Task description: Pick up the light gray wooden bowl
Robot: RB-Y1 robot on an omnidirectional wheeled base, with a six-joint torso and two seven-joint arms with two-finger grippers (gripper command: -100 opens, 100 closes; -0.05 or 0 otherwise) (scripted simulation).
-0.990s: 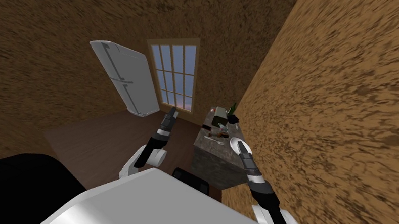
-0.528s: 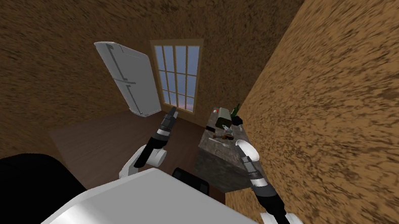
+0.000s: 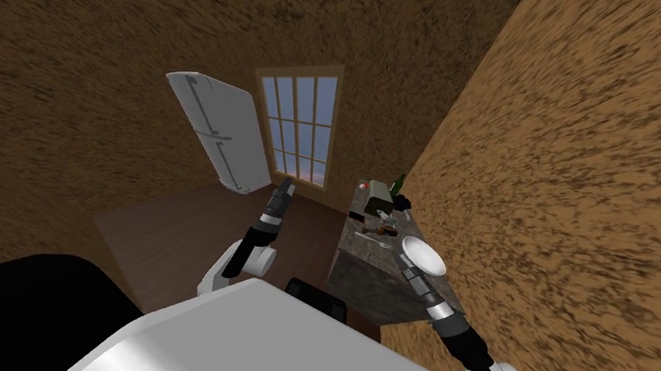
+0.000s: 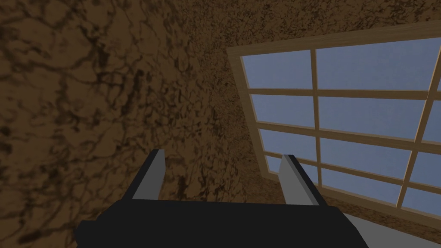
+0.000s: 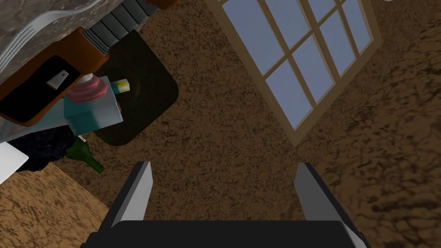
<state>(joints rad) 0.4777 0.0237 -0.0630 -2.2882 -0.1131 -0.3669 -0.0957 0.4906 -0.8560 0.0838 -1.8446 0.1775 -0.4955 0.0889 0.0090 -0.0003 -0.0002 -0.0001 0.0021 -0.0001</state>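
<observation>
Right pincer (image 3: 402,258) spread and empty at the bowl (image 3: 425,257); left pincer (image 3: 286,185) spread and idle.
The bowl, pale grey to near white, sits upright on the near end of a grey stone counter (image 3: 361,279) that stands against the wall on my right. In the head view my right pincer's tip lies at the bowl's rim on the side toward the room; I cannot tell whether it touches. The right wrist view shows my two fingers (image 5: 137,189) wide apart with nothing between them. Farther along the counter are a fork (image 5: 41,32), a teal carton (image 5: 91,115) and a green bottle (image 5: 89,156). My left pincer is raised over the floor, well apart from the counter, fingers apart.
</observation>
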